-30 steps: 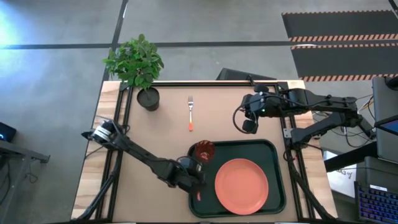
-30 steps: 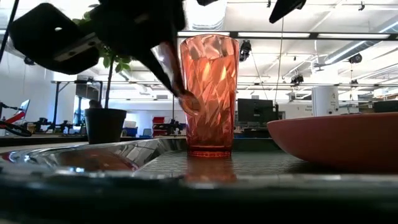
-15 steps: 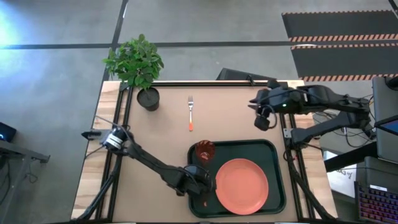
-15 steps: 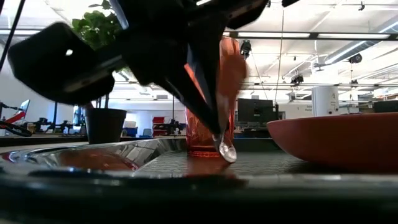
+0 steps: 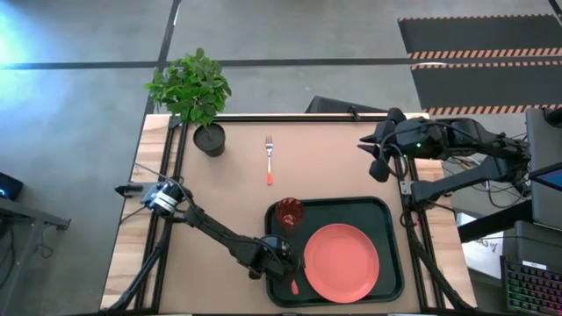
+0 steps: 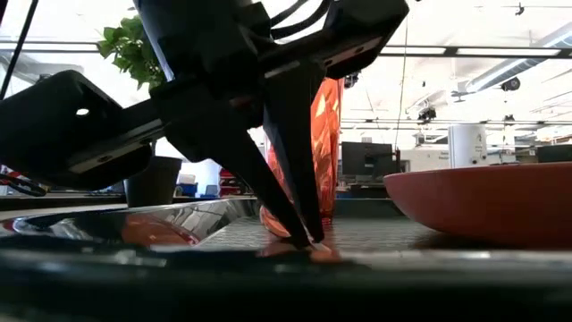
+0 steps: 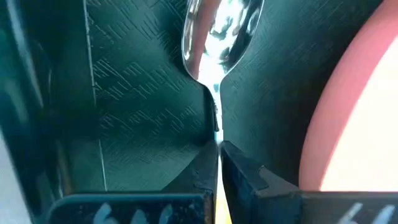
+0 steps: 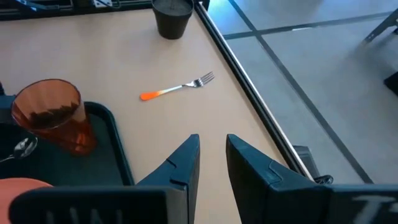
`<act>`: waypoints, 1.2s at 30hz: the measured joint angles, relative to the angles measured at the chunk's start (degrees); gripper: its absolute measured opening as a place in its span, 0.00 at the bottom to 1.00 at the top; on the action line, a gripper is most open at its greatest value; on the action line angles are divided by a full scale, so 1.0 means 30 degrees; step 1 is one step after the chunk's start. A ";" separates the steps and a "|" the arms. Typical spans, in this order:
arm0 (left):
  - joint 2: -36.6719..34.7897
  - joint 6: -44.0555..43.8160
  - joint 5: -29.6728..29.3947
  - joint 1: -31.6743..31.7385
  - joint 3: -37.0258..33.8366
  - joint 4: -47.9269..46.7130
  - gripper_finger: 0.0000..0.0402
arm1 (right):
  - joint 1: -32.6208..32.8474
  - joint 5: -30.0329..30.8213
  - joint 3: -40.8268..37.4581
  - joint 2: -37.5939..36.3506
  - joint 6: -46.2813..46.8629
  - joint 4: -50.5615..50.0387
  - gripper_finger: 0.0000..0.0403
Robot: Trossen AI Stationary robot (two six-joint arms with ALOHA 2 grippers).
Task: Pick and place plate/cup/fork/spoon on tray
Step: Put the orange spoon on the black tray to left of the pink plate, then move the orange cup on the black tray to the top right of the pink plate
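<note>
High view: left gripper [image 5: 283, 263] low over tray [image 5: 386, 209], spoon [image 5: 293, 285] mostly hidden beneath; plate [image 5: 341, 262], cup [image 5: 289, 212] on tray, fork [image 5: 270, 159] on table. Low view: fingers masking cup [image 6: 325, 134]. Left wrist: pinching spoon [image 7: 219, 37] handle, silver bowl on tray. Right wrist: right gripper [image 8: 212, 158] slightly parted, empty.

The spoon [image 7: 221, 37] handle is hidden between the left gripper's [image 7: 217, 168] jaws.
</note>
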 joint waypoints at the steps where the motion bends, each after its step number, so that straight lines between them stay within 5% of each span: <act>1: 0.0021 0.0003 0.0013 0.0000 -0.0009 0.0018 0.00 | 0.0000 -0.0007 0.0000 0.0009 -0.0028 -0.0008 0.17; 10: -0.0105 0.1859 -0.0167 0.0133 0.0086 -0.0076 0.00 | 0.0000 -0.0007 0.0000 0.0057 -0.0137 -0.0137 0.17; 23: -0.2350 0.4104 -0.3230 0.0542 0.0066 -0.2204 0.00 | 0.0007 -0.0013 -0.0007 0.0006 0.0185 -0.0984 0.17; 27: -0.2623 0.5918 -0.6149 0.0410 0.0707 -0.2153 0.00 | 0.0000 -0.1291 -0.0015 0.0117 -0.0100 -0.0996 0.17; 32: -0.3597 1.1242 -1.1051 0.0328 0.2207 -0.2563 0.00 | 0.0022 -0.4889 -0.0081 0.0915 -0.0246 -0.0911 0.17; 36: -0.4944 1.5086 -1.3768 0.0328 0.3151 -0.4000 0.00 | 0.0015 -0.5529 -0.0102 0.2138 -0.0321 -0.1004 0.22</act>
